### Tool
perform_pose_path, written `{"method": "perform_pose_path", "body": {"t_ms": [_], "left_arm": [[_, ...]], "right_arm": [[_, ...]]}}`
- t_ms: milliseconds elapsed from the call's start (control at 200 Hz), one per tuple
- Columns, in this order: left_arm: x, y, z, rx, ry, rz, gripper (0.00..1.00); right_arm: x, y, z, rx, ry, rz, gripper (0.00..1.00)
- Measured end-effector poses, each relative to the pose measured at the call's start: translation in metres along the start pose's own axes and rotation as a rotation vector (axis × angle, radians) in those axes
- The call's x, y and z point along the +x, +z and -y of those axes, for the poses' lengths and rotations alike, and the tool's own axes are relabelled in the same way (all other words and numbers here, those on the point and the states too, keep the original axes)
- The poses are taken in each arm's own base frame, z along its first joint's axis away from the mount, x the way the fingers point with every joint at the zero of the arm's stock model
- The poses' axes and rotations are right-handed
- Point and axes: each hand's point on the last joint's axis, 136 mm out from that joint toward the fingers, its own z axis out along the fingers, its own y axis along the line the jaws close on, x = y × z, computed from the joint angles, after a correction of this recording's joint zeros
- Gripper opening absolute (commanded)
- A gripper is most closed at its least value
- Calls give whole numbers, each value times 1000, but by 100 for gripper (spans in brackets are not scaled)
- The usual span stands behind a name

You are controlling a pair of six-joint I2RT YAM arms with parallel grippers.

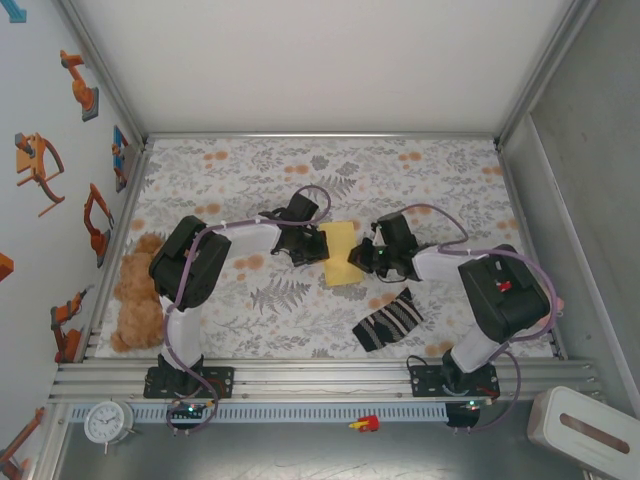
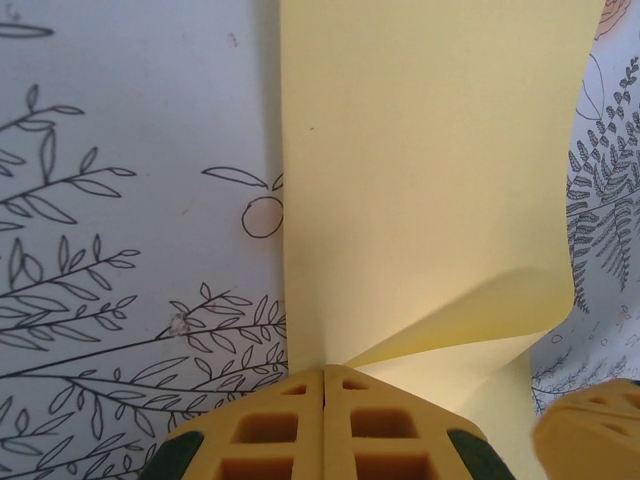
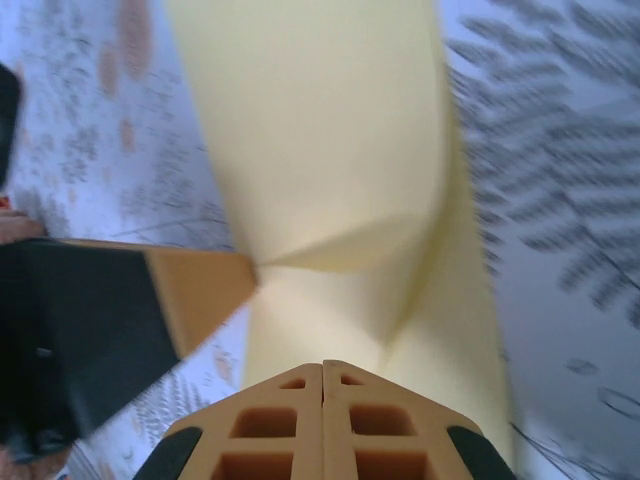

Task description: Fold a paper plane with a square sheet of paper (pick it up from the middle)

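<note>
I have the square sheet of paper (image 1: 341,254) in the middle of the surface (image 1: 420,180), lying between the two pincers and partly doubled over on itself. The left pincer (image 2: 323,385) is clenched on it: in its wrist view the fingers meet with no gap, and the curled upper layer runs down into a pinch right at their tips. The right pincer (image 3: 323,378) is clenched too, gripping the sheet's edge from the other side, and the paper bulges up in a soft loop ahead of it. One left finger touches that pinch point. A striped sock (image 1: 388,320) lies near the right arm, apart from the sheet, and a teddy bear (image 1: 138,295) sits at the left edge.
</note>
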Motion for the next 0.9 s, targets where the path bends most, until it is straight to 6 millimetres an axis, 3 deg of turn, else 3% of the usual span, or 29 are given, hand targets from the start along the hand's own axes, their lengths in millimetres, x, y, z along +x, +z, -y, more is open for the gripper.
{"method": "perform_pose_path", "body": {"t_ms": [105, 200, 436, 901], "left_arm": [[0, 0, 0, -5, 9, -4, 0], [0, 0, 0, -7, 13, -6, 0], [0, 0, 0, -8, 16, -7, 0], [0, 1, 0, -7, 16, -6, 0]], "right_arm": [[-14, 2, -21, -44, -35, 10, 0], [-18, 10, -25, -54, -46, -9, 0], [-8, 27, -1, 7, -27, -69, 0], [-17, 18, 31, 8, 37, -18, 0]]}}
